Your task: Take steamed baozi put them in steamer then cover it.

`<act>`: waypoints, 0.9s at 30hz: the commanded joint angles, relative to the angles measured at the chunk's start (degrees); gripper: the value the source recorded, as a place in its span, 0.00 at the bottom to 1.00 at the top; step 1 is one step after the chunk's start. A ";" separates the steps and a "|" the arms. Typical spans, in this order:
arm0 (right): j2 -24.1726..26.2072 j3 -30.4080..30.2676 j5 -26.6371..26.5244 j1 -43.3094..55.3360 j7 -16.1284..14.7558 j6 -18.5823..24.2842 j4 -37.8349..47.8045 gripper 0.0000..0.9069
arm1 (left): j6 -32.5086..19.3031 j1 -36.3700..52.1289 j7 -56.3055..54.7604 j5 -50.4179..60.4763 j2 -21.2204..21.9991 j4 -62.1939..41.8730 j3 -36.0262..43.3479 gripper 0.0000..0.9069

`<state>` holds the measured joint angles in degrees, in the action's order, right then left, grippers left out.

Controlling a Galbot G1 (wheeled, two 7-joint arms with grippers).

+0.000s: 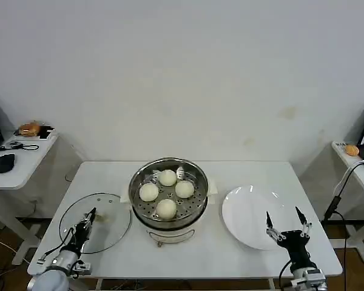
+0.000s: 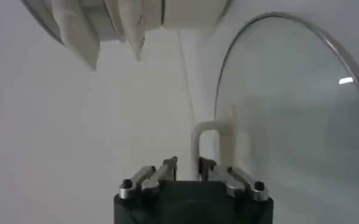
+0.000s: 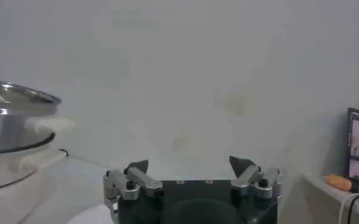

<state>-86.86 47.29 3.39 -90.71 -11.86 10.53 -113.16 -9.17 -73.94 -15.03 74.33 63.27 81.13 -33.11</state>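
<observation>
The steamer [image 1: 132, 193] stands mid-table with four steamed baozi on its perforated tray: one at the back [image 1: 167, 177], one left [image 1: 148, 192], one right [image 1: 184, 189], one in front [image 1: 166, 208]. The cover [image 1: 112, 229], a clear glass lid, lies flat on the table to the steamer's left. My left gripper [image 1: 91, 213] is over its middle. In the left wrist view that gripper [image 2: 187, 163] has its fingers drawn close around one end of the pale handle [image 2: 216, 129], with the cover's glass [image 2: 289, 122] beside it. My right gripper [image 1: 284, 216] hangs open and empty near the table's front right.
A bare white plate [image 1: 249, 209] lies right of the steamer, just beyond my right gripper [image 3: 191, 163]. The steamer's side [image 3: 8, 125] shows in the right wrist view. Small side tables [image 1: 24, 157] with loose items flank the work table. A wall rises behind.
</observation>
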 commanded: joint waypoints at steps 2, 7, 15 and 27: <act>-0.08 -0.26 0.30 -0.22 0.03 0.11 -0.36 1.00 | 0.68 -2.61 -2.67 -0.51 0.90 3.37 -2.54 0.00; 0.17 -0.59 0.42 0.12 0.01 0.07 -0.02 1.00 | 5.75 -6.36 -4.60 -1.08 2.84 8.40 -4.45 0.00; 0.49 -1.15 0.61 -0.35 -0.07 0.11 -0.69 1.00 | 11.48 -10.72 -2.53 -6.21 2.90 18.11 -7.26 0.00; 0.32 -2.12 1.82 -0.67 -0.39 0.40 -0.58 1.00 | 20.16 -17.16 10.56 -12.46 -0.39 36.11 -12.88 0.00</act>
<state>-86.48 45.48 4.75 -91.37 -12.16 10.88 -113.85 3.98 -86.29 -13.25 66.03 64.17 102.55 -42.27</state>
